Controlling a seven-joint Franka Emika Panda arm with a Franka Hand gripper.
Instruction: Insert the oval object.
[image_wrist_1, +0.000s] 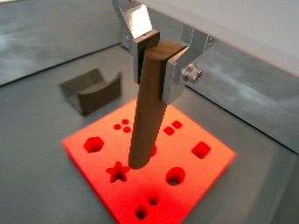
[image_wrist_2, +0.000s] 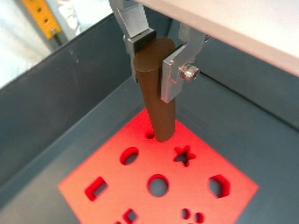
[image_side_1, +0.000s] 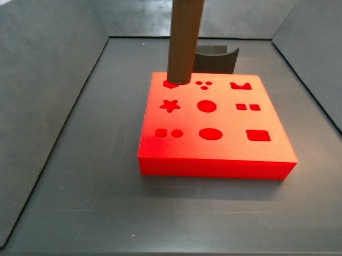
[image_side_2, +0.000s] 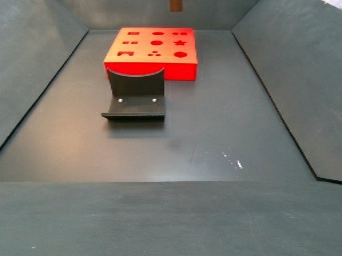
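Gripper: the gripper (image_wrist_2: 155, 54) hangs above the red block, its silver fingers (image_wrist_1: 142, 24) pinching the top of the oval object from two sides; both wrist views show this, while the side views cut the gripper off.

Oval object: the long dark-brown peg (image_wrist_1: 149, 107) hangs nearly upright from the gripper. Its lower end (image_side_1: 178, 75) hangs over the near left part of the red block (image_side_1: 214, 135), well above the top face.

Seating: the tip has not entered a cutout, nor does it touch the surface.

Target hole: an oval cutout (image_side_1: 210, 133) shows in the middle of the block's near row, apart from the tip. If that is the matching hole, the peg is over the wrong spot.

Risk, misalignment: pressing down here could jam the tip on the solid face or on the lip of a mismatched cutout, and shove the block along the floor.

Risk, rotation: the oval section must line up with the hole's long axis; a small twist would make it bind at the rim.

Risk, slip: the grip is only at the top, so a side load at the tip could lever the peg askew between the pads.

Bystander: the dark grey arch block (image_side_2: 135, 94) lies well clear of the peg, so it is unlikely to interfere.
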